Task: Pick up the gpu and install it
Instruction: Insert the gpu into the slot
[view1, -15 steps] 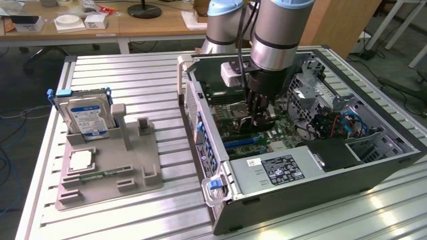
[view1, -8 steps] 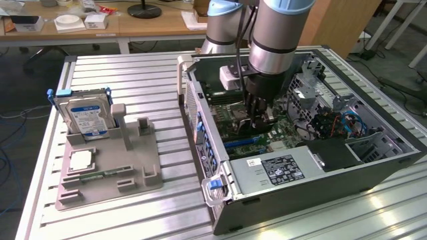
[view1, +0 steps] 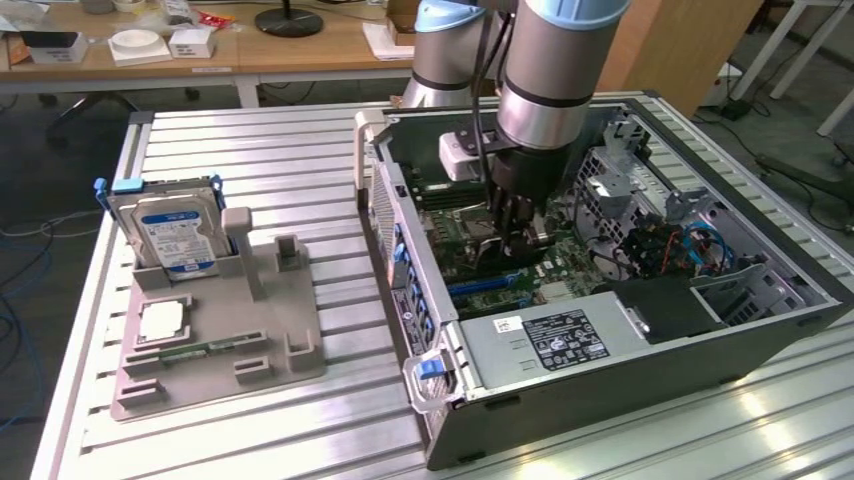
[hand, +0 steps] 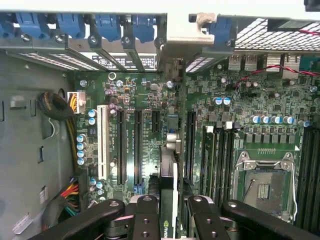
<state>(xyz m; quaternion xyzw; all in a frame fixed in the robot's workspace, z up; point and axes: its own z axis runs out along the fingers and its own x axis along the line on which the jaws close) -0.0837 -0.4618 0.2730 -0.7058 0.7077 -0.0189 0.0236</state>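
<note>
The black gripper (hand: 172, 210) flanked the dark, green-edged gpu (hand: 169, 175); beyond it lay a green motherboard (hand: 200, 95) and blue clips (hand: 107, 25).

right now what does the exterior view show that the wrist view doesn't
Exterior view: the arm, the hard drive upright in a grey stand on the exterior view's left of the computer case, and the power supply. Wrist view: a white slot and coloured wires. Both: the hand inside the case over the motherboard; the wrist view has it gripping the gpu.
</note>
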